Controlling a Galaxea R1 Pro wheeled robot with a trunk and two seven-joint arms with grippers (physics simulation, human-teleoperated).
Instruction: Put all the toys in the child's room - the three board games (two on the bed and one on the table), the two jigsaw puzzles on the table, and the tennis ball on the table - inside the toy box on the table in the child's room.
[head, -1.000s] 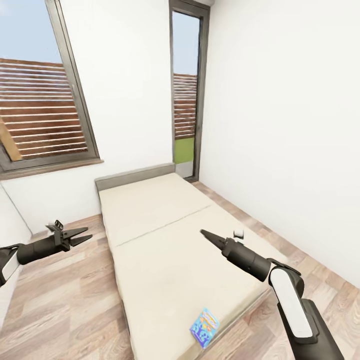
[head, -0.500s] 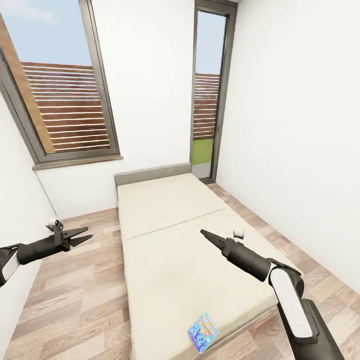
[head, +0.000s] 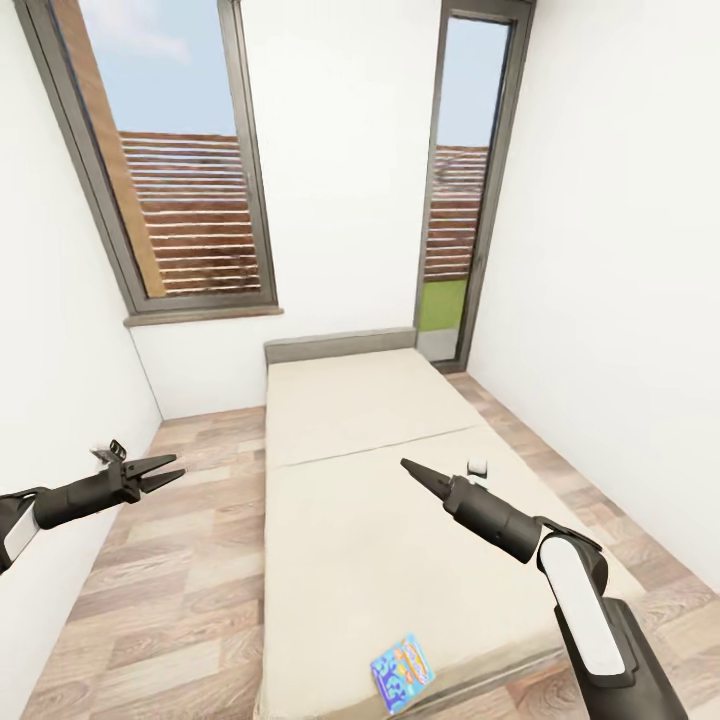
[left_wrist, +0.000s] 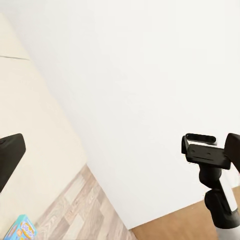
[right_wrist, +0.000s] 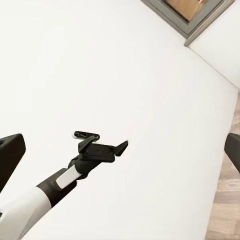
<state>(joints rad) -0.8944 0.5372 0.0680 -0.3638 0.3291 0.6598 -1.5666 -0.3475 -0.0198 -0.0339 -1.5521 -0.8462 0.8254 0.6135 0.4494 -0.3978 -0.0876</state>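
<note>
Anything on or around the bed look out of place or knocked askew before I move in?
Nothing looks damaged or spilled. One small blue board game lies at a skewed angle at the near edge of the bed, close to the foot corner. Both grippers, left and right, hang empty.

The bed carries one blue board game.

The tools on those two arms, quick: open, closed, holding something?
Left tool: open, holding nothing.
Right tool: open, holding nothing.
</note>
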